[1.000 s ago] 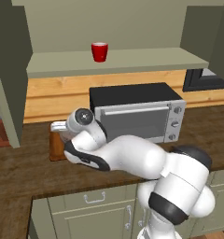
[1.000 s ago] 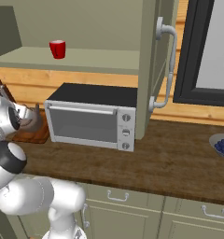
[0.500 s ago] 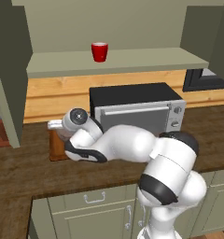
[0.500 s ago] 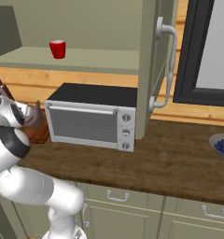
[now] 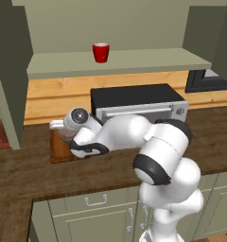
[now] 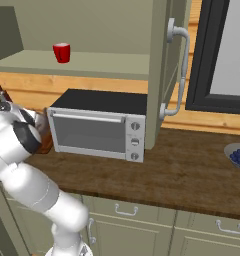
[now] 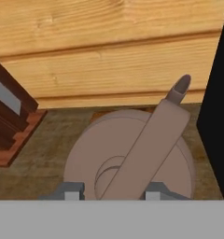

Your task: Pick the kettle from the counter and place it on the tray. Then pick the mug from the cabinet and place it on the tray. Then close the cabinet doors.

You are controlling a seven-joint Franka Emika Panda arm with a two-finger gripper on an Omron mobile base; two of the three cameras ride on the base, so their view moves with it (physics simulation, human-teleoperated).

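My gripper (image 7: 114, 189) is shut on the kettle (image 7: 86, 154), whose arched handle (image 7: 156, 135) runs between the two tips. The brownish-grey kettle hangs at the tray (image 5: 58, 150), a reddish-brown board on the dark counter (image 5: 30, 175) left of the oven. I cannot tell whether the kettle touches the board; a sliver of the tray (image 7: 102, 113) shows behind it. In the left base view my hand (image 5: 63, 133) covers most of the kettle. The red mug (image 5: 100, 52) (image 6: 61, 52) stands on the shelf of the open cabinet (image 5: 115, 64). Both cabinet doors (image 5: 6, 85) (image 6: 162, 70) stand open.
A black and silver toaster oven (image 5: 134, 106) sits close to the right of the tray, its dark side at the edge of the hand view (image 7: 216, 116). A dark reddish wooden block (image 7: 6, 121) stands to the left. A bowl of blueberries (image 6: 239, 156) is at the far right.
My hand has drifted slightly left over the tray with the kettle in it, and the elbow has swung round. The grip is unchanged.
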